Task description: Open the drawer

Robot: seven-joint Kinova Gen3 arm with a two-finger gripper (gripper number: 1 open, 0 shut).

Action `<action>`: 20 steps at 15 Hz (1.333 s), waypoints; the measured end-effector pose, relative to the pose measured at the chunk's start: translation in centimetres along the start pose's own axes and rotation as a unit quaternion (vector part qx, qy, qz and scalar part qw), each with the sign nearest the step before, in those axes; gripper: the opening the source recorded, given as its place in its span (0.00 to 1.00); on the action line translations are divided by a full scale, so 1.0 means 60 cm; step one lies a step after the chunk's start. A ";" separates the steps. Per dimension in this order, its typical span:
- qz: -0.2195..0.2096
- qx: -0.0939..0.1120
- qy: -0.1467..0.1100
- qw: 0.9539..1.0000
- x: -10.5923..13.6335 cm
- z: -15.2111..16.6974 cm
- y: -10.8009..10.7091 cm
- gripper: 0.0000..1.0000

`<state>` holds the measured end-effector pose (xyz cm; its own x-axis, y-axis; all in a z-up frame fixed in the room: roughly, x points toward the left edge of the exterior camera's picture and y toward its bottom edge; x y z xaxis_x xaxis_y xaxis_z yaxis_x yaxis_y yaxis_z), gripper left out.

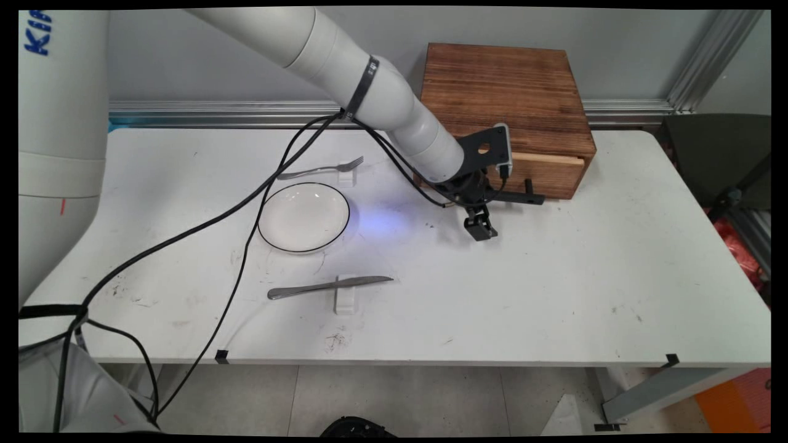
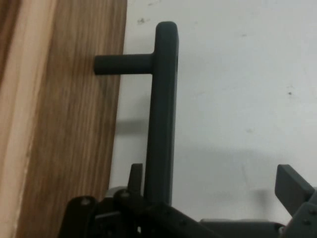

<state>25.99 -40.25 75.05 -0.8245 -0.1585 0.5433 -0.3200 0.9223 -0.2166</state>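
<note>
A dark wooden box (image 1: 505, 92) stands at the back of the table, its drawer front (image 1: 551, 175) facing the near side. A black bar handle (image 1: 523, 197) sticks out from the drawer on short posts. My gripper (image 1: 478, 212) is down at the left end of that handle. In the hand view the handle (image 2: 161, 124) runs upward between my fingers, close against the left finger (image 2: 134, 174), while the right finger (image 2: 293, 187) stands well away from it. The gripper (image 2: 213, 181) is open, and the wood front (image 2: 64, 129) fills the left side.
A white plate with a dark rim (image 1: 303, 217) lies left of centre. A fork (image 1: 321, 168) rests on a small white block behind it, and a knife (image 1: 329, 286) on another block in front. Black cables (image 1: 246, 203) hang from the arm across the table's left part.
</note>
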 end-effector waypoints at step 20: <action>-0.003 -0.036 0.006 0.999 0.007 -0.047 0.111 1.00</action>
<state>24.83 -33.20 76.16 -0.8165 -0.1606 0.5546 -0.2909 0.9441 -0.1549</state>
